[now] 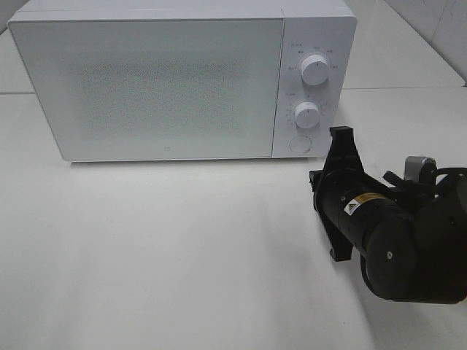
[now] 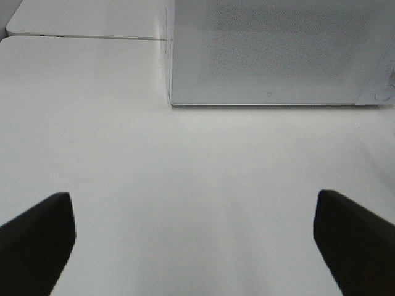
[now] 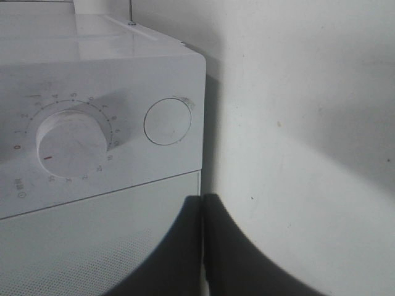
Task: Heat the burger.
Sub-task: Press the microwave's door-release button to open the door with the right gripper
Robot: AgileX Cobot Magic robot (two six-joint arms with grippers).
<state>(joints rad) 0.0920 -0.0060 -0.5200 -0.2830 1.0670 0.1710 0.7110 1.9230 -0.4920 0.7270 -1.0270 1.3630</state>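
The burger is out of view. A white microwave (image 1: 146, 87) stands at the back of the table with its door closed; it also shows in the left wrist view (image 2: 278, 49) and the right wrist view (image 3: 92, 61). My right gripper (image 1: 341, 134) is shut and empty, with its tips (image 3: 203, 203) pressed together. It sits just right of the microwave's lower right corner, near the round door button (image 1: 299, 144) (image 3: 167, 121). My left gripper (image 2: 192, 203) is open and empty above the bare table, facing the microwave door. It does not show in the exterior view.
The microwave's control panel has an upper knob (image 1: 315, 69) and a lower timer knob (image 1: 307, 114) (image 3: 71, 143). The white table (image 1: 182, 248) spreads in front of the microwave. A seam to a second table top (image 2: 80, 37) runs behind.
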